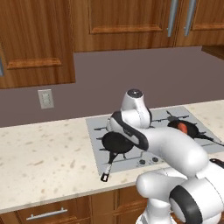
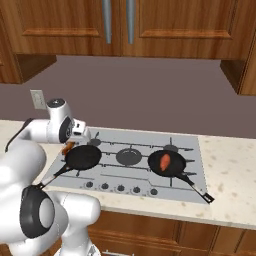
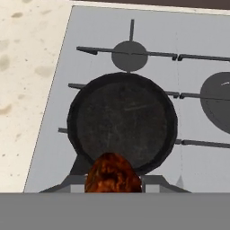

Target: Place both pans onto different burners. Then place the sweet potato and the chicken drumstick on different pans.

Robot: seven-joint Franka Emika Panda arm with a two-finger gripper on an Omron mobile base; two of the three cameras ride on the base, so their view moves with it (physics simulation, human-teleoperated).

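Two black pans sit on burners of the grey cooktop (image 2: 192, 150). The left pan (image 2: 83, 156) (image 1: 117, 142) (image 3: 122, 123) has an empty bowl. In the right pan (image 2: 170, 165) (image 1: 192, 130) lies the orange-red sweet potato (image 2: 165, 161) (image 1: 183, 128). My gripper (image 2: 69, 146) (image 3: 113, 182) hangs just above the left pan's near-left rim. It is shut on the brown chicken drumstick (image 3: 112, 174) (image 2: 67, 149), which pokes out between the fingers (image 3: 155, 182).
The left pan's handle (image 1: 107, 168) reaches toward the counter's front edge, and the right pan's handle (image 2: 196, 187) points front right. A bare centre burner (image 2: 129, 156) lies between the pans. Knobs (image 2: 120, 188) line the cooktop's front. Speckled counter (image 1: 43, 153) spreads left.
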